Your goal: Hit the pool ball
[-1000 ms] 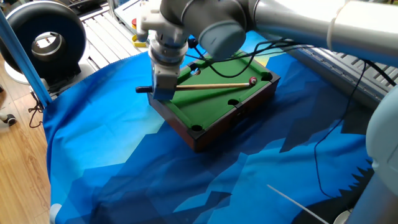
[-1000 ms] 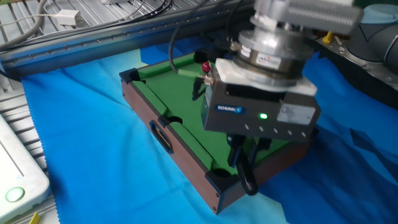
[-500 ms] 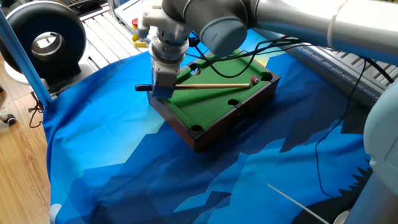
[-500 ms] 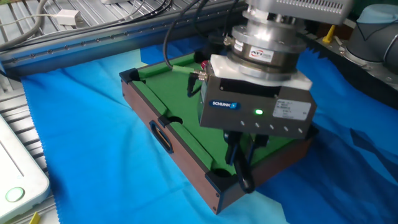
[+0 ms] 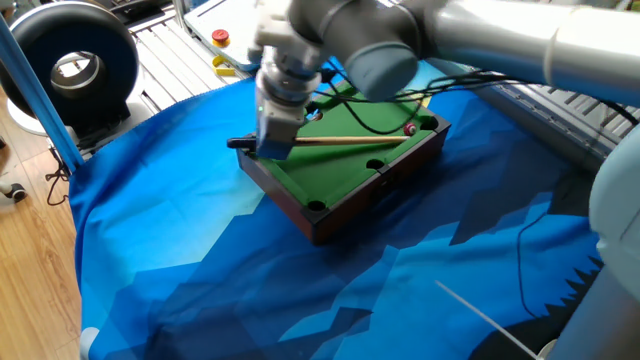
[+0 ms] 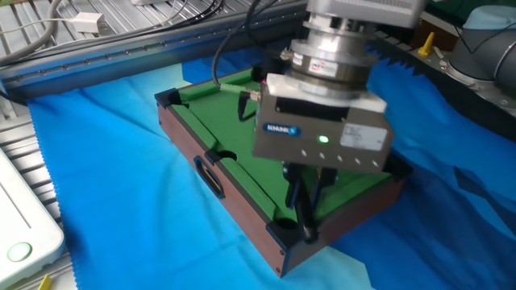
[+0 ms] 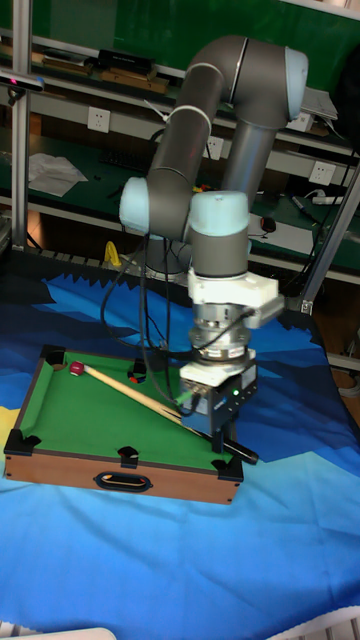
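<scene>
A small pool table (image 5: 330, 218) with green felt stands on the blue cloth. The pool ball (image 5: 410, 129), tiny and dark red, lies by the far corner pocket; in the tall view the pool ball (image 7: 76, 368) is at the table's left end. My gripper (image 5: 268, 150) hangs over the opposite end, shut on the butt of a thin wooden cue (image 5: 340, 139). The cue (image 7: 140, 397) runs diagonally across the felt, its tip right beside the ball. In the other fixed view my gripper (image 6: 305, 213) hides the ball.
A black round fan (image 5: 70, 65) stands at the back left, with a red button (image 5: 220, 37) on the slatted bench behind. A white box (image 6: 16, 234) sits off the cloth's left edge. Cables (image 5: 450, 75) trail behind the table. A small dark object (image 7: 137, 375) rests on the far rail.
My gripper has shifted along the cue's line toward the ball, carrying the cue with it. The ball has barely moved.
</scene>
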You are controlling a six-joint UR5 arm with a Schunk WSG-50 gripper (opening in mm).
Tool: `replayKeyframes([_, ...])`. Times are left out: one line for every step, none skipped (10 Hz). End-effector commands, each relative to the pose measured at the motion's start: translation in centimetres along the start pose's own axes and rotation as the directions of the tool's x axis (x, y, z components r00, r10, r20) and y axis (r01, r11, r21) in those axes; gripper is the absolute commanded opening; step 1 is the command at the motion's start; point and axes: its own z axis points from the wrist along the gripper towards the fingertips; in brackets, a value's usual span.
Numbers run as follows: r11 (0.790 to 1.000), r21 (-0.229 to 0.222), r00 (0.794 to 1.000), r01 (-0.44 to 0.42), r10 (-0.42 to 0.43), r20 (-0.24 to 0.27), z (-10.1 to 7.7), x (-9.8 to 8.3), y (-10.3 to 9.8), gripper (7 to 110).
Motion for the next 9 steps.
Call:
replayKeyframes([0.997,0.021,0.997,-0.079,0.079,0.017,-1.2,1.8,-0.3,7])
replayKeyframes([0.996,0.024,0.996,-0.090,0.090,0.011,-1.2,1.9,-0.4,7])
replayKeyframes([0.992,0.033,0.993,-0.121,0.121,0.008,-0.9,1.4,-0.5,7])
replayKeyframes([0.990,0.037,0.990,-0.137,0.138,-0.013,-0.8,-0.1,-0.5,7])
replayKeyframes([0.983,0.057,0.984,-0.173,0.175,-0.040,-1.0,-2.5,-0.4,7])
replayKeyframes([0.973,0.058,0.973,-0.224,0.226,-0.037,-0.9,-5.7,0.4,7])
replayKeyframes([0.964,0.054,0.965,-0.259,0.260,-0.025,-0.6,-8.5,0.8,7])
replayKeyframes([0.959,0.051,0.959,-0.280,0.281,-0.017,-0.1,-10.4,0.9,7])
replayKeyframes([0.958,0.046,0.959,-0.282,0.283,-0.006,0.3,-10.9,0.7,7])
